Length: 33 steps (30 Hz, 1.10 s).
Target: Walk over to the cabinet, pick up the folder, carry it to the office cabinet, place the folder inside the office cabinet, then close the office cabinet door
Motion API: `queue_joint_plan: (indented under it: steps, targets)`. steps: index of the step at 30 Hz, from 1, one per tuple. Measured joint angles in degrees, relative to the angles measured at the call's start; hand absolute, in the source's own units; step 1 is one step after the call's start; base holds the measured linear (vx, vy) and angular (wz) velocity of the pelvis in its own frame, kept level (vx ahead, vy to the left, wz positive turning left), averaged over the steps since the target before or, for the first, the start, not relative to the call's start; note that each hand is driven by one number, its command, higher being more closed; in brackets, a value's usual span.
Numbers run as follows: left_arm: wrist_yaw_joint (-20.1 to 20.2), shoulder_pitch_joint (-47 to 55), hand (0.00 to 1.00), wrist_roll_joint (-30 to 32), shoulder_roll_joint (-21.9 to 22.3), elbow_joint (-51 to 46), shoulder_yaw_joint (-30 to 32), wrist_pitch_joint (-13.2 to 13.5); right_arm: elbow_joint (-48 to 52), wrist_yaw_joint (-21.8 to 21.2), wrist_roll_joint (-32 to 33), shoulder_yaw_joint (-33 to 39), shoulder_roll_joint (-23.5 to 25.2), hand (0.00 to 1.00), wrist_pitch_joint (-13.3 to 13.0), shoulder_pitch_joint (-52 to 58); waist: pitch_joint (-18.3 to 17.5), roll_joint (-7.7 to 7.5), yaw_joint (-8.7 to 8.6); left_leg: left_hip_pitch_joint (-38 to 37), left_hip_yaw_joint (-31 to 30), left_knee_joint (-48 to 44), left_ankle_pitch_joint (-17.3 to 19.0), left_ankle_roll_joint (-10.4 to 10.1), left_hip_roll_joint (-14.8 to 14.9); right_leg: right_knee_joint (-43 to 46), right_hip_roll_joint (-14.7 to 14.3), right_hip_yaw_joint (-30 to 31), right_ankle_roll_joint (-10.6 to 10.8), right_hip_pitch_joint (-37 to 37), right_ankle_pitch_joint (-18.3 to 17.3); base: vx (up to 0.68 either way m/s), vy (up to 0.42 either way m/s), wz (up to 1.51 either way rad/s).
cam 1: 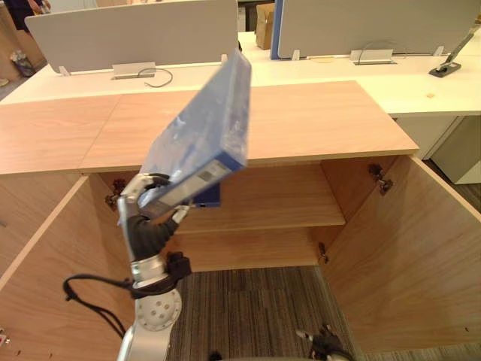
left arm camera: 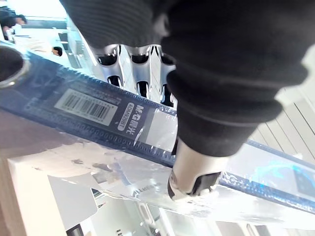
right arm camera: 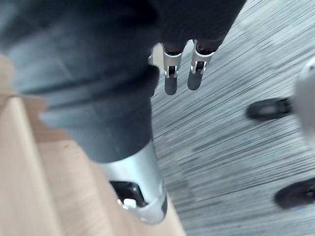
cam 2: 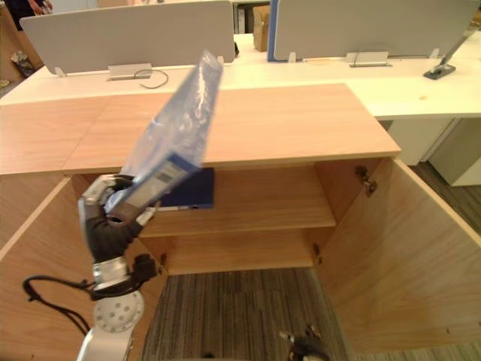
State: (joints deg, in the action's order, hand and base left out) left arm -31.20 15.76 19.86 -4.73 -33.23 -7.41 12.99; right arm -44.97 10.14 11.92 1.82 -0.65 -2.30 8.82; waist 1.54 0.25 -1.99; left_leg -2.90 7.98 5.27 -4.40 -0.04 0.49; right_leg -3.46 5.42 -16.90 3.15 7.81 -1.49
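My left hand (cam 1: 143, 210) is shut on the lower end of a blue folder (cam 1: 207, 128) in clear plastic wrap. I hold it tilted, its top leaning away over the wooden cabinet top (cam 1: 323, 113). In the left wrist view my fingers (left arm camera: 133, 64) and thumb (left arm camera: 194, 177) clamp the folder's spine (left arm camera: 93, 110). The office cabinet stands with both doors open, the left door (cam 1: 52, 278) and right door (cam 1: 421, 256) swung towards me. Its inner shelf (cam 1: 278, 214) shows behind the folder. My right hand (cam 1: 328, 347) hangs low over the carpet, fingers (right arm camera: 177, 73) straight and empty.
Another blue item (cam 2: 192, 188) lies on the shelf just behind the held folder. White desks (cam 1: 421, 83) with grey partition screens (cam 1: 135, 34) run behind the cabinet. Striped grey carpet (cam 1: 248, 308) lies between the two open doors.
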Motion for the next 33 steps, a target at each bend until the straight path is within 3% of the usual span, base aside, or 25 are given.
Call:
queue_joint_plan:
  steps: [4, 8, 18, 33]
  targets:
    - [0.9, 1.5, 1.00, -8.3, 2.0, -3.5, 3.8, 0.4, 5.8, -1.3, -3.1, -1.6, 3.1, 0.00, -0.1, 0.2, 0.3, -0.58, 0.15, 0.2, 0.0, 0.0, 0.0, 0.0, 0.0, 0.7, 0.1, 0.0, 0.0, -0.5, -0.3, -0.02, 0.001, 0.00]
    - [0.6, 1.5, 1.00, -9.5, 3.8, -4.7, 6.0, 0.4, 3.4, -1.4, -3.5, -1.3, 3.4, 0.00, -0.1, 0.0, 0.5, -0.87, 0.03, 0.4, 0.0, 0.0, 0.0, 0.0, -0.2, 1.1, 0.1, 0.1, 0.1, -0.9, -0.3, -0.03, 0.006, 0.00]
    - [-5.5, 0.6, 1.00, -5.8, 6.8, -6.1, 9.2, -1.5, -0.2, -1.1, -2.8, -0.8, 3.2, 0.00, -0.2, -0.2, 0.6, -1.14, -0.07, 0.3, -0.1, 0.0, -0.5, 0.5, -0.2, 2.0, 0.2, 0.0, 0.1, -1.1, -0.3, -0.04, -0.001, 0.01]
    - [-11.5, -3.2, 1.00, 0.5, 7.2, -5.3, 11.5, -7.9, -2.0, -0.4, -2.9, -0.8, 3.2, 0.00, -0.4, -0.9, 0.3, -1.20, -0.08, 0.2, -0.1, 0.0, -0.9, 0.7, -0.2, 2.4, 0.2, 0.1, 0.1, -1.3, -0.3, -0.03, 0.000, 0.00]
